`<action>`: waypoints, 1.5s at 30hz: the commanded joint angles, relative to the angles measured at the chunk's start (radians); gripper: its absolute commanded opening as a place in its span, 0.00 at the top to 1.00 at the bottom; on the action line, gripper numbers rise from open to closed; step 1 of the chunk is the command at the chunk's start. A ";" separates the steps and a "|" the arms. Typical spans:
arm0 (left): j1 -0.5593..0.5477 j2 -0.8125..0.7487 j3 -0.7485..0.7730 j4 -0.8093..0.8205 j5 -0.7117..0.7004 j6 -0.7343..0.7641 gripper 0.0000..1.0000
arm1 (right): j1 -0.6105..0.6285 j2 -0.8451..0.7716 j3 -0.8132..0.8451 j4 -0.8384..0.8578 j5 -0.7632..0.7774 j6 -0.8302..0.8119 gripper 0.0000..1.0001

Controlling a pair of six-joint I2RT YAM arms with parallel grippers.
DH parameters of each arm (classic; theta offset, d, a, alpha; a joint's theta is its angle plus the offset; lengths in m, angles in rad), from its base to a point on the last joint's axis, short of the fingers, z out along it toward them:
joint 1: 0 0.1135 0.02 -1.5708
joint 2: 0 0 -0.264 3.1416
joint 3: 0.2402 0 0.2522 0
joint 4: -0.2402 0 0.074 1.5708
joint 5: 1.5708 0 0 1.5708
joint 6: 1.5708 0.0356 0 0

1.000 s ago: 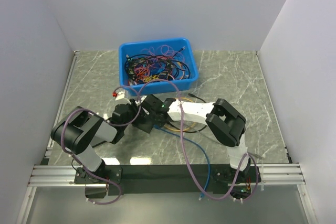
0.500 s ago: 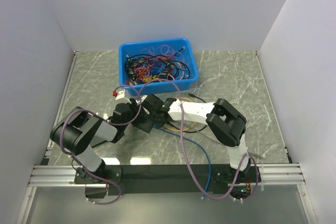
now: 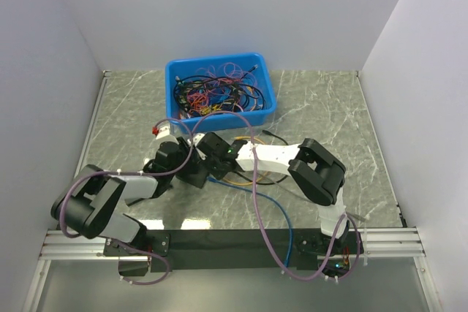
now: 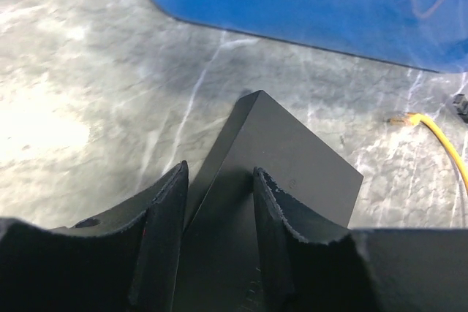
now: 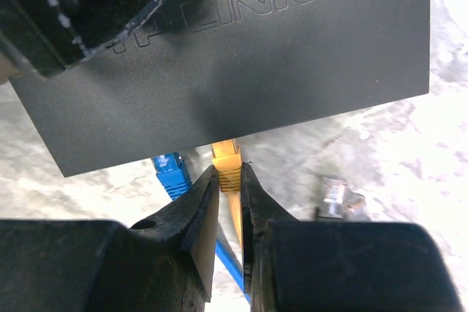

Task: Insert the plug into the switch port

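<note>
On the counter (image 3: pixel 329 107), mid-frame in the overhead, the switch (image 5: pixel 241 56) has the left claw (image 4: pixel 219 173) set open around its corner, I'd guess so it won't slide when the plug pushes in. Right claw (image 5: pixel 228 177) is pinched nearly shut on the yellow plug (image 5: pixel 227 155), whose nose is right at the switch's lower edge beside a blue plug (image 5: pixel 172 169). Only the right wrist view shows that; overhead, the arms hide it.

blue bin (image 3: pixel 216 59) | tangled cables (image 3: pixel 216 93) inside | grey marble table (image 3: pixel 329 107)
</note>
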 commanded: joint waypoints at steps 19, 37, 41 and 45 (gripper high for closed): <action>0.073 0.043 0.074 -0.106 0.262 -0.033 0.55 | 0.031 -0.014 0.129 0.439 -0.114 0.079 1.00; 0.128 0.033 0.105 -0.140 0.267 -0.030 0.55 | 0.027 0.095 0.260 0.334 -0.037 0.055 0.96; 0.131 0.033 0.102 -0.135 0.276 -0.033 0.55 | 0.028 0.086 0.226 0.327 0.018 0.064 0.72; 0.133 0.027 0.102 -0.140 0.270 -0.038 0.55 | 0.025 0.069 0.188 0.307 0.060 0.068 0.59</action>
